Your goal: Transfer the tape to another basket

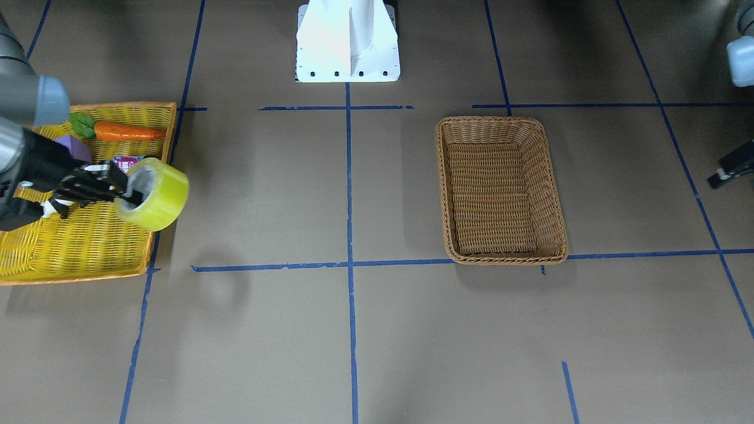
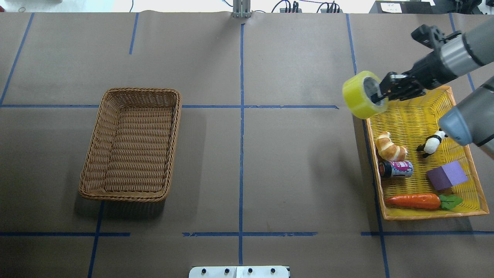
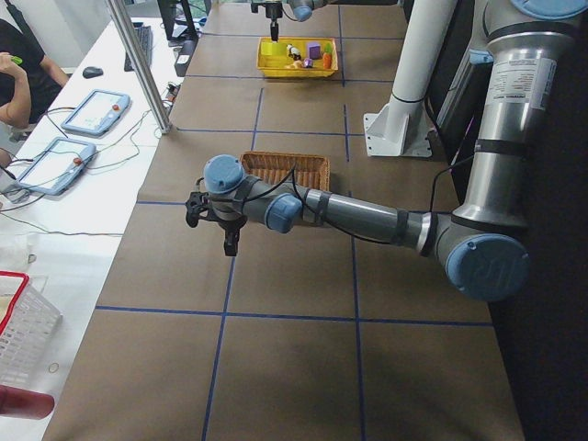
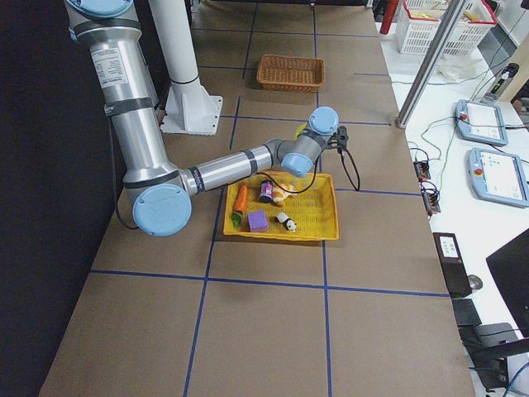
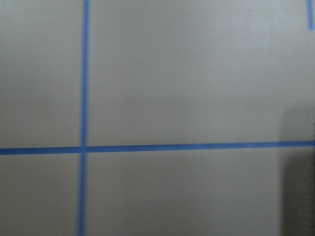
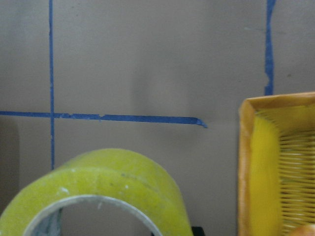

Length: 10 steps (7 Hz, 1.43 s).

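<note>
Tape (image 2: 361, 96) hanging in air, sitting clamped in right jaws: one finger reaching inside grey-white core, other pressing outside. Roll hovering above rim of yellow tray (image 2: 432, 215), partly over bench (image 2: 270, 162). Croissant (image 2: 390, 148), can (image 2: 395, 169), panda (image 2: 432, 143), carrot (image 2: 415, 200) lying in tray. Brown wicker basket (image 2: 141, 90) sitting well apart. Left jaws showing only in side view: cannot tell if open.

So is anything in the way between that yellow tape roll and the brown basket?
Nothing visible does. The right gripper holds the tape lifted beside the yellow tray's corner, and no object sits on the table between it and the wicker basket.
</note>
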Each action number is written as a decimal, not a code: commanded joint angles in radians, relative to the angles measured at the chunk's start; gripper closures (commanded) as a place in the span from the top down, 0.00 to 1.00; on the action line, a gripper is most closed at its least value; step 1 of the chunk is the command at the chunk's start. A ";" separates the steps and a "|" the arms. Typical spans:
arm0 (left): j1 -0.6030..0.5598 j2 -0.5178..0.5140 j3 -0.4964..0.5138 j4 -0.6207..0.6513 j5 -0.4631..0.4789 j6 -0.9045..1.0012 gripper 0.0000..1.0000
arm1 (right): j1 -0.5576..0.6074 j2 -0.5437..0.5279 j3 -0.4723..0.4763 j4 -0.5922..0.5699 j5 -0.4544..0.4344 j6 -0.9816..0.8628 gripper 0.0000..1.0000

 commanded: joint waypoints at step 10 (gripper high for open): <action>0.481 -0.258 -0.217 -0.885 0.218 -1.662 1.00 | -0.396 0.031 0.198 0.722 -0.475 0.765 0.02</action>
